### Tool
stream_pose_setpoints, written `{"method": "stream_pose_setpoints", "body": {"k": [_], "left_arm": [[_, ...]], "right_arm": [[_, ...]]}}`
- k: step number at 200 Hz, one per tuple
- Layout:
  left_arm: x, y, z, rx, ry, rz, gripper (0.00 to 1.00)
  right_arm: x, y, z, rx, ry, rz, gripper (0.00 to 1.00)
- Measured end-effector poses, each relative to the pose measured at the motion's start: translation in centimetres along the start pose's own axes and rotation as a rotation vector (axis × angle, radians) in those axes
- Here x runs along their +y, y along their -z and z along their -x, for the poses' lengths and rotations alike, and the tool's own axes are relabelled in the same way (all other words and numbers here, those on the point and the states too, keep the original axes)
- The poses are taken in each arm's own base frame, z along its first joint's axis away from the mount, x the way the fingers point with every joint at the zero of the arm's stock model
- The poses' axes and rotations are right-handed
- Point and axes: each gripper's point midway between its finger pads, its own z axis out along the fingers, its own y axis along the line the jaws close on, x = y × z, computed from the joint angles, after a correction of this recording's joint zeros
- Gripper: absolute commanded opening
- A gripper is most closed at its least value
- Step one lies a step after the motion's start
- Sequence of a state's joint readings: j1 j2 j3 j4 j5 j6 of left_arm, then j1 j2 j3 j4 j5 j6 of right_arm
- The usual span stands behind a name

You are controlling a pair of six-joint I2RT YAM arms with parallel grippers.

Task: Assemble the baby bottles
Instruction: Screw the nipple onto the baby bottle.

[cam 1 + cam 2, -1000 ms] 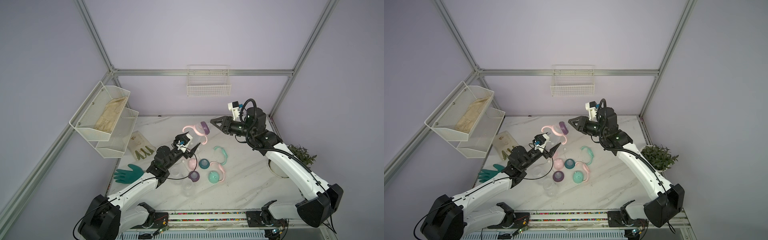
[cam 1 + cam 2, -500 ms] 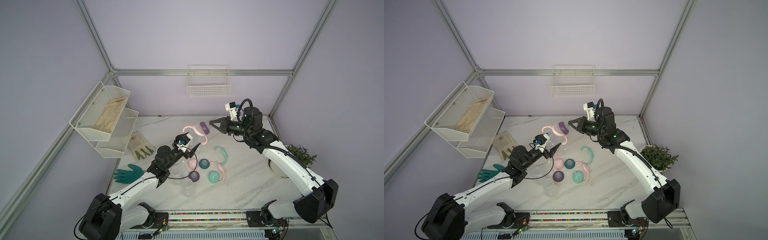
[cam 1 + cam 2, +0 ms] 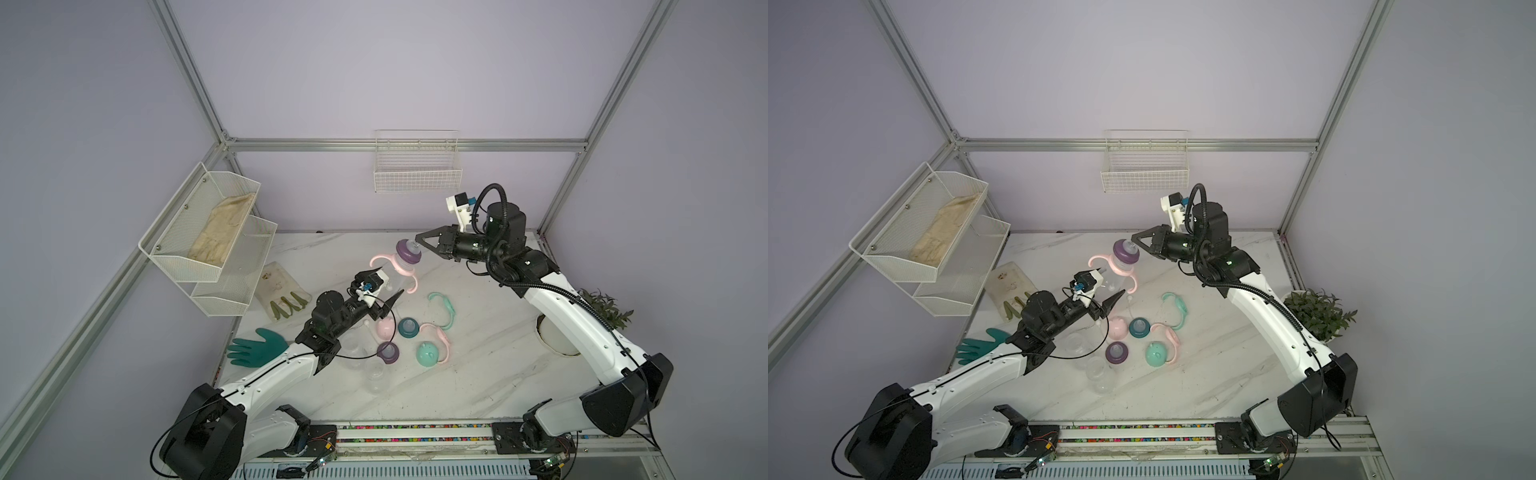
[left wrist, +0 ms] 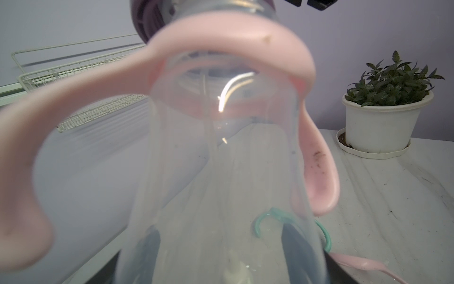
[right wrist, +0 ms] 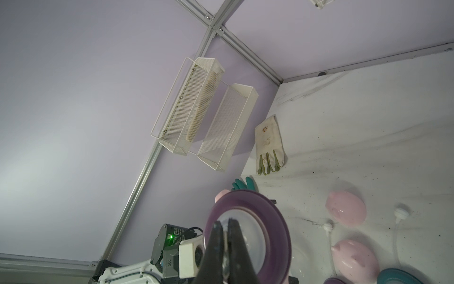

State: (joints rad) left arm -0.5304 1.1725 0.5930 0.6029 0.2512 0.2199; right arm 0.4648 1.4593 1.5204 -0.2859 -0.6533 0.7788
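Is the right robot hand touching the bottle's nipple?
Touching. In the right wrist view the right gripper has its fingers shut on the clear nipple.

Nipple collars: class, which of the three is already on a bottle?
The purple collar atop the raised bottle with pink handles. The other purple collar and the teal collar lie on the table.
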Motion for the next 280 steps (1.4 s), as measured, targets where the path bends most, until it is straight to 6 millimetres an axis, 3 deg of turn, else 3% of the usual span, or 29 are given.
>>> {"method": "stream_pose_setpoints", "body": {"k": [111,148,202,223,280], "left_arm": [[-0.4,-0.1,-0.7,0.024,0.002,-0.019,0.0],[-0.7,-0.1,-0.9,0.029,0.004,-0.038,0.0],[-1.3,-0.1,-0.8,0.023,0.01,-0.071,0.0],[-1.6,-0.1,-0.7,0.018,0.013,-0.09,0.0],[-5.0,1.1,-0.9,0.041,0.035,-0.282,0.0]], "right_arm": [[-0.9,-0.3,-1.8,0.074,0.026,-0.021,0.0],[-1.2,-0.4,-2.2,0.101,0.047,-0.031,0.42],[0.1,0.5,-2.1,0.138,0.138,-0.052,0.71],[0.5,1.1,-2.0,0.146,0.181,-0.068,0.8],[1.6,2.9,-2.5,0.225,0.303,-0.124,0.86]]}}
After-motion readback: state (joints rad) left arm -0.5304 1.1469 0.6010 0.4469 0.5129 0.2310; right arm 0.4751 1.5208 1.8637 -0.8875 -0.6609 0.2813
